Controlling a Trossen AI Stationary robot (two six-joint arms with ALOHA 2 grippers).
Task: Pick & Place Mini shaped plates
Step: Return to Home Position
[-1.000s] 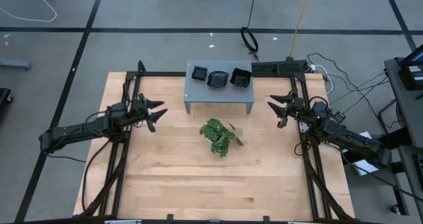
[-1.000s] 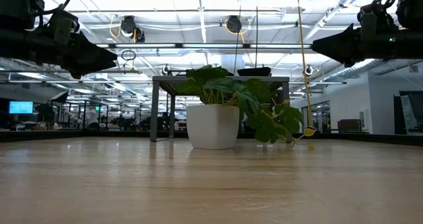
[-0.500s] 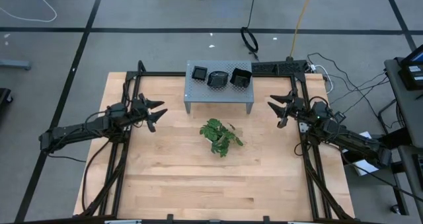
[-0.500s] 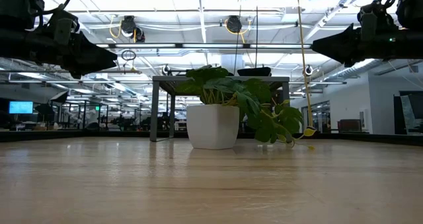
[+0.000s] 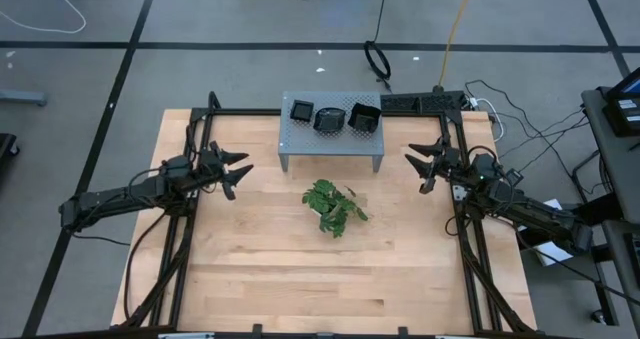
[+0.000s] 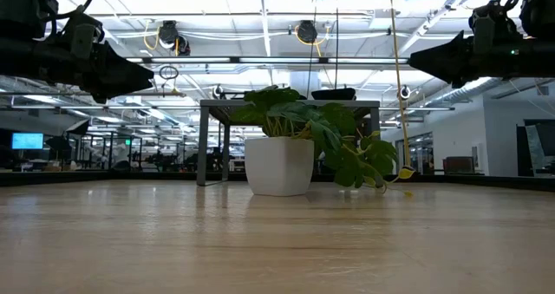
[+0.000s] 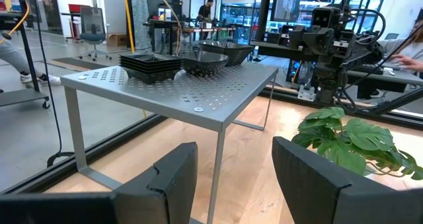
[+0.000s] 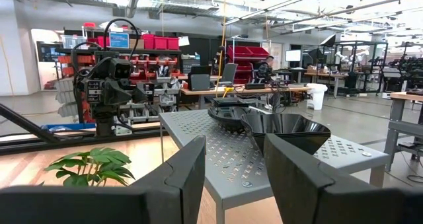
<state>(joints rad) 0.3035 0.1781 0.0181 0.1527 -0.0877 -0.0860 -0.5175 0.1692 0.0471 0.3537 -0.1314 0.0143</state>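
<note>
Three small stacks of glossy black mini plates sit on top of the grey perforated stand [image 5: 330,139] at the table's far middle: a square stack [image 5: 301,110], a wavy-rimmed one [image 5: 328,119] and a deeper one [image 5: 364,118]. My left gripper [image 5: 239,173] hovers open above the table to the left of the stand, pointing level toward it. My right gripper [image 5: 416,171] hovers open to the right of the stand, facing it. Neither holds anything. The left wrist view shows the square stack [image 7: 151,64] nearest; the right wrist view shows the deep plates [image 8: 284,128] nearest.
A green leafy plant [image 5: 334,206] in a white pot [image 6: 279,166] stands on the wooden table just in front of the stand, between the two arms. Black frame rails [image 5: 190,209] run along the table's left and right sides. Bare wood lies nearer the front edge.
</note>
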